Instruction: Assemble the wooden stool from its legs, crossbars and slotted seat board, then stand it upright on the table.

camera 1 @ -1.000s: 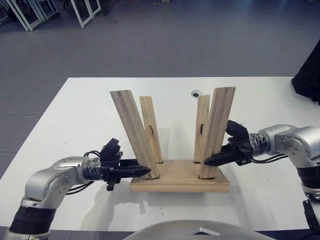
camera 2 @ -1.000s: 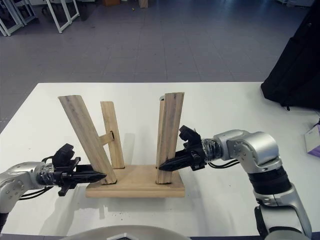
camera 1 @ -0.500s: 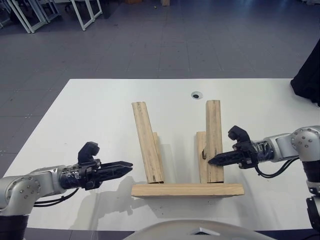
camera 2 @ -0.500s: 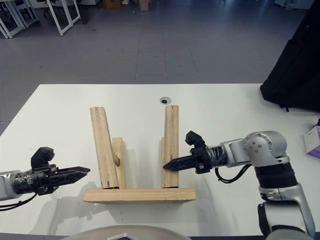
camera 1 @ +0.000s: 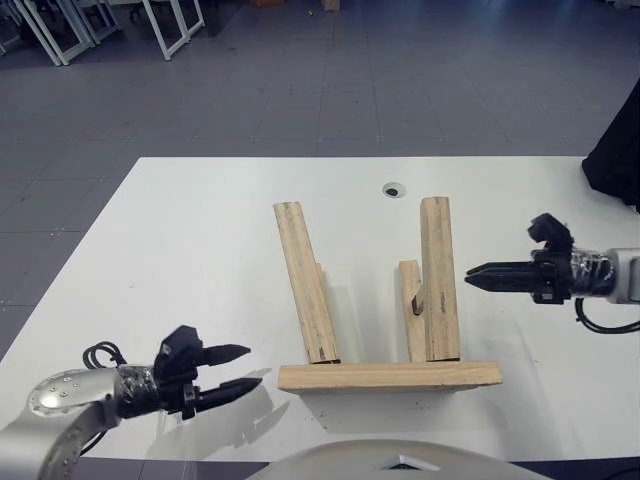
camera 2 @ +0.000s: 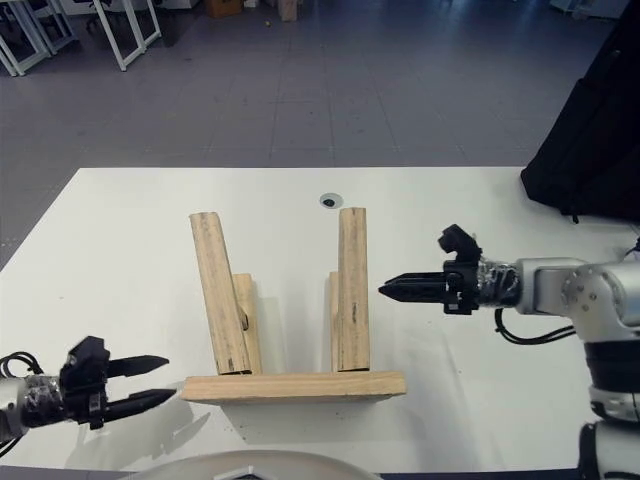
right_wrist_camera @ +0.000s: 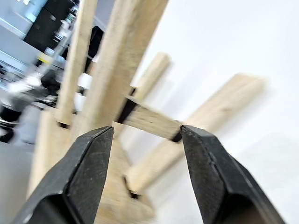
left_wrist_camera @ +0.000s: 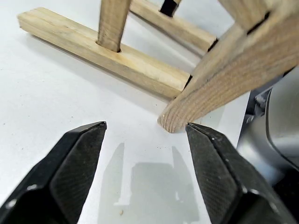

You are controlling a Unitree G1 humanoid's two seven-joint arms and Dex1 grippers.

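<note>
One pale wooden stool (camera 1: pixel 436 290), assembled but not upright, on white table (camera 1: pixel 190 230), between my two claws. Four plank legs (camera 1: pixel 305 285) point away from me; one flat seat board (camera 1: pixel 390 376) nearest me. Short wooden crossbar (right_wrist_camera: pixel 152 122) joins legs; crossbar count unclear. Left claw (camera 1: pixel 252 366) spread, empty, near board's left end. Right claw (camera 1: pixel 470 274) spread, empty, just beside right legs, not touching. Grey floor (camera 1: pixel 350 80) beyond table.

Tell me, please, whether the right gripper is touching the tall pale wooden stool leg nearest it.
Apart. The right eye view shows white table between the right gripper and the tall pale wooden stool leg.
</note>
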